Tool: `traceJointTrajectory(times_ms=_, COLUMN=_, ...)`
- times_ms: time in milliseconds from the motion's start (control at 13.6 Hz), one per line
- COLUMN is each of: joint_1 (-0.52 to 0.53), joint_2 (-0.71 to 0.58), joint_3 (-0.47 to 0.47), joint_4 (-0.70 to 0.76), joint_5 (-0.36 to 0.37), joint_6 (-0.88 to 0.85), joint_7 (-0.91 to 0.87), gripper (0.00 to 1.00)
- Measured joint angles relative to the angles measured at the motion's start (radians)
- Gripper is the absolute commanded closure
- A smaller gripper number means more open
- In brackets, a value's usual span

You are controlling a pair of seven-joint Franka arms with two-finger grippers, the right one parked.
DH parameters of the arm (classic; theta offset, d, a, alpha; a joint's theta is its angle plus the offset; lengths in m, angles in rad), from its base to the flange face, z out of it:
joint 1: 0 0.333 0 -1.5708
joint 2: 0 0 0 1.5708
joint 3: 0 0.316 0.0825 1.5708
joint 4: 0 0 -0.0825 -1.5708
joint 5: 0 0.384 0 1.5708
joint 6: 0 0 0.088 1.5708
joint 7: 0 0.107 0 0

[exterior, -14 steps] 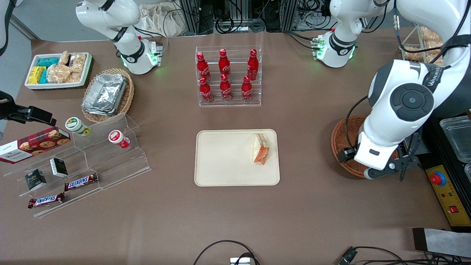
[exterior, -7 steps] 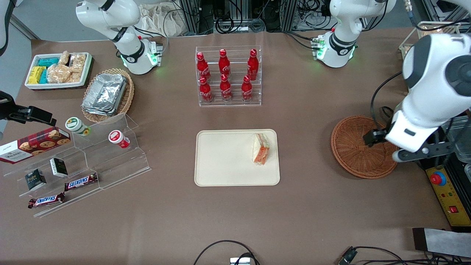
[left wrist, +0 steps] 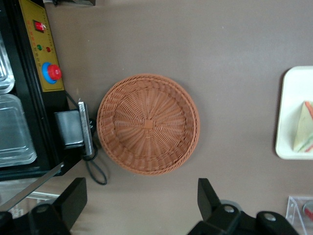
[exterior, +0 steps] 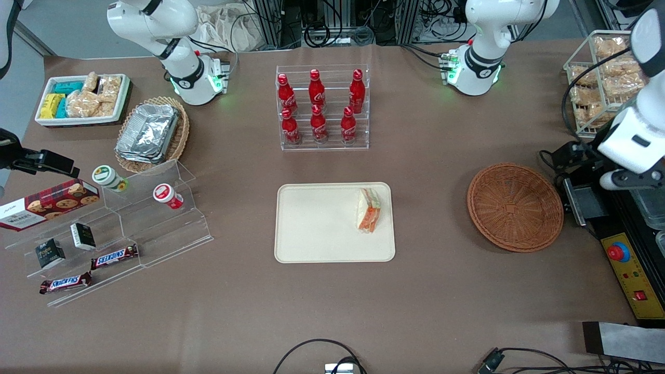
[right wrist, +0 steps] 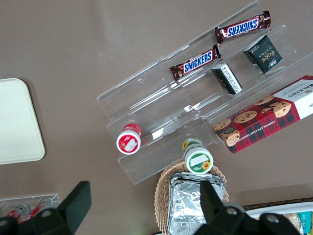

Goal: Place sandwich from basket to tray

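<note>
Brown tabletop fills the front view. One cream tray lies in the middle. One sandwich sits on the tray, close to the rim nearest the basket. The one basket has nothing in it and sits well apart from the tray, toward the working arm's end, with bare tabletop between them. Six red bottles stand in a clear rack, farther from the camera than the tray. The gripper is up at the table's edge, past the basket rim.

In the left wrist view, the gripper has its two fingers spread wide with nothing between them. The basket lies below, whole rim showing. The sandwich rests on the tray.
</note>
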Motion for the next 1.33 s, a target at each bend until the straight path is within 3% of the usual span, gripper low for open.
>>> traceJointTrajectory(times_ms=369, joint_1=0.000, joint_2=-0.078, joint_3=0.024, joint_4=-0.006, joint_5=-0.022, joint_6=-0.061, joint_7=0.045, gripper=0.00)
traceJointTrajectory(times_ms=1327, joint_1=-0.011, joint_2=-0.134, joint_3=0.026, joint_4=-0.011, joint_5=-0.065, joint_6=-0.063, joint_7=0.031, gripper=0.00)
